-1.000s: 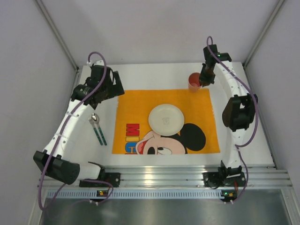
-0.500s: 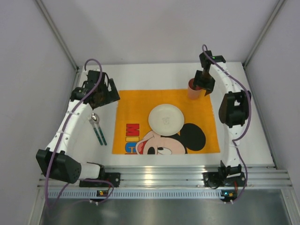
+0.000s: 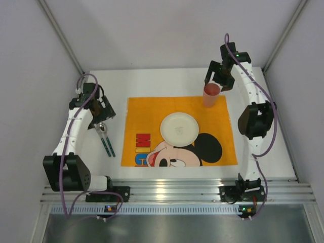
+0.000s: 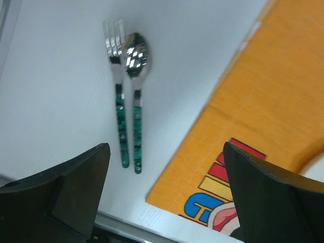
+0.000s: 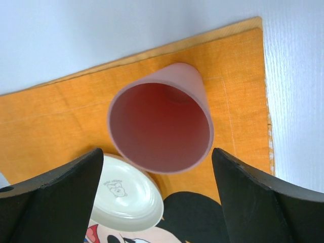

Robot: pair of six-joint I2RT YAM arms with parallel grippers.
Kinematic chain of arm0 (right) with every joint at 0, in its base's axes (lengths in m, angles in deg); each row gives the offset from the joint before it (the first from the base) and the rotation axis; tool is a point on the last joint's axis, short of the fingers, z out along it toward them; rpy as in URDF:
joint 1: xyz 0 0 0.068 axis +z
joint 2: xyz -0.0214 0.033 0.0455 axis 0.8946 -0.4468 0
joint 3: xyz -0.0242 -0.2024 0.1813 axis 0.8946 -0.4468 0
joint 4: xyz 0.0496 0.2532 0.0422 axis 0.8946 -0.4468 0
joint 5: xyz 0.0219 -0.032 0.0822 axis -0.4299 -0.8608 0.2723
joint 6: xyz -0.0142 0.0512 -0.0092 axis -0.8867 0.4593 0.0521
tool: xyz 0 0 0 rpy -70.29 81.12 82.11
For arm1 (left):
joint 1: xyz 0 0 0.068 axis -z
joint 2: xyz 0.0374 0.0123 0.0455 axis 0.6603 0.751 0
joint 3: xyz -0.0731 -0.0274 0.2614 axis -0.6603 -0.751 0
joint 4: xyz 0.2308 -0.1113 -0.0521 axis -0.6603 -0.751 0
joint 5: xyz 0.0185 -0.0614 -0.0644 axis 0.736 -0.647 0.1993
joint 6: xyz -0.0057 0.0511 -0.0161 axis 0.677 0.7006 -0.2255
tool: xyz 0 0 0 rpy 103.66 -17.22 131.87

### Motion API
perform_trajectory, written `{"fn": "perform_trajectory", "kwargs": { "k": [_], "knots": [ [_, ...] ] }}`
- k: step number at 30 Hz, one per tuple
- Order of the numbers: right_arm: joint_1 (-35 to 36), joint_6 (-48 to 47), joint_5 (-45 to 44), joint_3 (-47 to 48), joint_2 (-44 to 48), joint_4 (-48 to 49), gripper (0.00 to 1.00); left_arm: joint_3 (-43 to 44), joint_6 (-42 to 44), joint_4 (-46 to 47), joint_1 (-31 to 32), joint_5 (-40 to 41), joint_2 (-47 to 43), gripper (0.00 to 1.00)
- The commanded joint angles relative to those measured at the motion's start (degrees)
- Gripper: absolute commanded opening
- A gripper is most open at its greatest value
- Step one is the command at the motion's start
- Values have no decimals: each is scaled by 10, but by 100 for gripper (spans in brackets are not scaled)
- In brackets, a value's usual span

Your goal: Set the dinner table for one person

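Right end effector (image 5: 157, 152) hangs wide open and empty over the pink cup (image 5: 159, 126), which stands at about 1 o'clock from the plate (image 3: 179, 128) on the orange placemat (image 3: 147, 109). It should, I think, rise straight up so that no finger tips the cup. Left end effector (image 4: 166, 152), equally open and empty, hovers over the fork (image 4: 119, 101) and spoon (image 4: 135, 55) at 9 o'clock of the placemat, on the white tabletop (image 3: 167, 81) lying under everything.
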Motion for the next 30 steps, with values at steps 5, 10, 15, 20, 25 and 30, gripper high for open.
{"fn": "perform_trajectory", "kwargs": {
  "k": [5,10,15,20,25,30],
  "knots": [
    [-4,-13,14,-32,127,54,89,-90,22,14,-48,-18,35,91],
    [-4,-21,27,-133,185,82,89,-130,26,58,-49,-43,76,67],
    [-4,-34,32,-205,209,96,89,-135,13,80,-48,-69,130,55],
    [-5,-34,36,-214,214,99,89,-140,3,94,-49,-54,161,54],
    [-10,-34,43,-208,205,99,89,-141,5,101,-48,-36,169,54],
    [-16,-31,52,-202,198,98,89,-160,10,116,-49,-19,186,50]
  ]
}}
